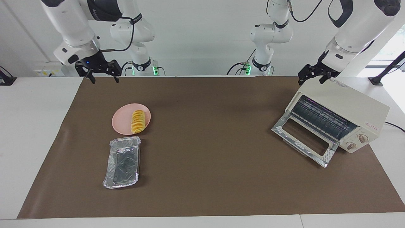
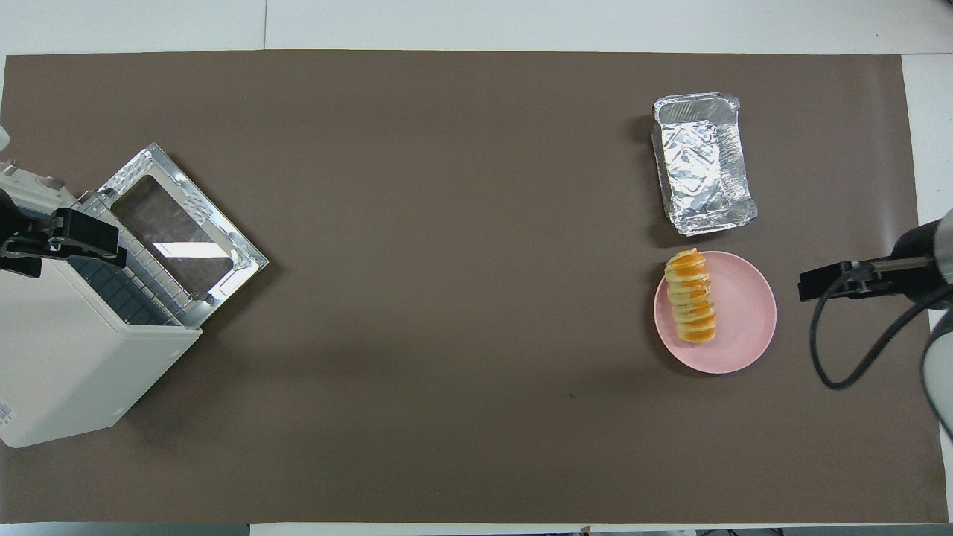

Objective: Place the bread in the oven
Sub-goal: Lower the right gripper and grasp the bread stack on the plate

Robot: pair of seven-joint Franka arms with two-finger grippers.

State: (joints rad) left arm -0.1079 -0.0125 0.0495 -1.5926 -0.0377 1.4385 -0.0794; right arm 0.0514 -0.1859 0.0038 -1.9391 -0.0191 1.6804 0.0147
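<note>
Bread: yellow ridged loaf lying on pink plate, with foil tray just beside the plate, farther from the robots. Right hand: open, empty, raised over the mat's edge, apart from the loaf. Oven: door down. Left hand: open, empty, over the oven's top.

Seen from overhead, bread lies on a plate at three o'clock; a foil tray at two; the oven at nine, door down.
</note>
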